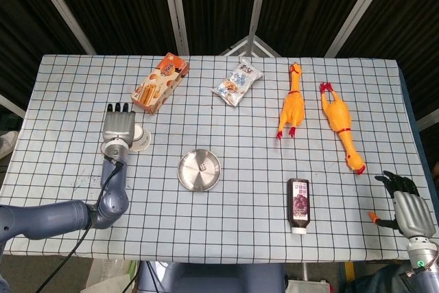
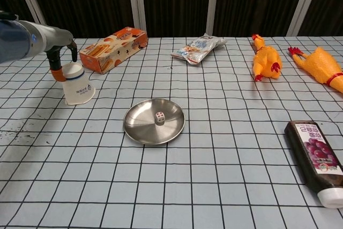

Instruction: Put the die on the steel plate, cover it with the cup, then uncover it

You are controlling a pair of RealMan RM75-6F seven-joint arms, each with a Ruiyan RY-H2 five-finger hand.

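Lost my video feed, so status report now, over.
Left hand at the cup, grip unconfirmed; right hand idle at table edge. Die on steel plate, uncovered. Path from cup to plate unobstructed.

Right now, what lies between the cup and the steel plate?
Nothing: in the chest view only bare checked cloth separates the cup from the steel plate.

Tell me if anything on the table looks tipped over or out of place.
The dark bottle lies flat on its side near the table's front right. The paper cup stands upside down, tilted slightly, with the left robot hand over it.
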